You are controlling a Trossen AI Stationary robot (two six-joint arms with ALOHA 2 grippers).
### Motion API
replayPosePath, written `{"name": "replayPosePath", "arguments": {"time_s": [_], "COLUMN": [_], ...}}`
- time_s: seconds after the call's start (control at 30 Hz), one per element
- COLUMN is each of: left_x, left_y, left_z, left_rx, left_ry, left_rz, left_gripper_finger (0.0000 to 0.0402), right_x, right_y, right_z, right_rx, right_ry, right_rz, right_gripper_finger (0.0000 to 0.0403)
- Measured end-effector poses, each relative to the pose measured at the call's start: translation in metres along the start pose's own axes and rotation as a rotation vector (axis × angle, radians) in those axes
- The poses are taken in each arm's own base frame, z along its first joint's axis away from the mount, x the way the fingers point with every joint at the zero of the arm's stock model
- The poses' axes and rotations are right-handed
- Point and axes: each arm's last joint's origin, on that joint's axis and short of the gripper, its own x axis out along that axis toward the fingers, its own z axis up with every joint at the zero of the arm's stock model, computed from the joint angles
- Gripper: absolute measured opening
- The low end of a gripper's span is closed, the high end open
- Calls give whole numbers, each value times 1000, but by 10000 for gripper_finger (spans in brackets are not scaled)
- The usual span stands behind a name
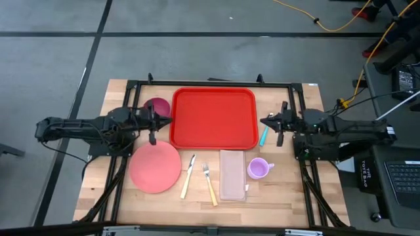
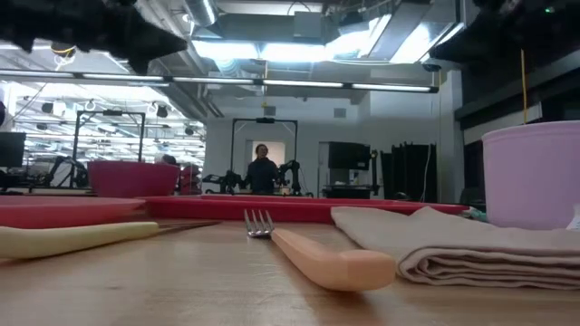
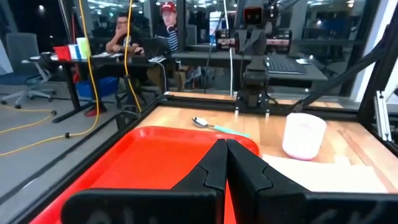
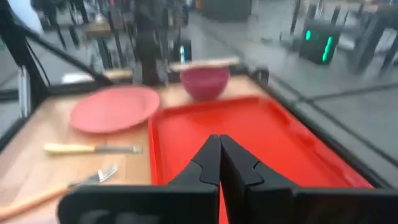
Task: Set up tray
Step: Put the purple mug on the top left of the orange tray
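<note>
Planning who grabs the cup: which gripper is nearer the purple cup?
Right. The right gripper, shut, sits at the tray's right edge, a short way from the purple cup. The left gripper, shut, is at the tray's left edge, far across.

**Both arms level, fingers pressed together**

Left arm stretched in from the left side, held high and roughly horizontal, wrist pointing toward the table's middle. Left gripper (image 1: 159, 120) closed, empty; in the left wrist view the two dark fingers (image 3: 214, 168) meet along a thin seam with nothing between them. Right arm mirrored from the right side, likewise high and horizontal, wrist aimed inward. Right gripper (image 1: 265, 120) closed, empty; in the right wrist view its fingers (image 4: 210, 163) touch tip to tip. Grippers facing each other, well apart, at about the same depth on the table. In the low view, only dark arm parts along the upper edge.
</note>
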Motion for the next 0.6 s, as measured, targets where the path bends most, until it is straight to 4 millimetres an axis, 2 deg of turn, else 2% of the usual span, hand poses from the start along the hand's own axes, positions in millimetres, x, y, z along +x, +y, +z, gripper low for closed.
{"name": "replayPosePath", "arguments": {"time_s": [0.1,0.23,0.37,0.5,0.6], "left_x": [11,22,30,36,38], "left_y": [-2,-3,-4,-4,-4], "left_z": [10,18,18,14,12], "left_rx": [10,63,45,50,70], "left_ry": [36,62,92,125,136], "left_rz": [2,2,4,5,4], "left_gripper_finger": [2,3,3,3,3], "right_x": [6,7,9,15,12], "right_y": [2,4,7,15,23], "right_z": [8,32,51,53,59], "right_rx": [-20,-9,32,14,35], "right_ry": [100,177,257,431,541], "right_rz": [-7,-14,-34,-26,-20], "right_gripper_finger": [3,3,4,4,4]}}
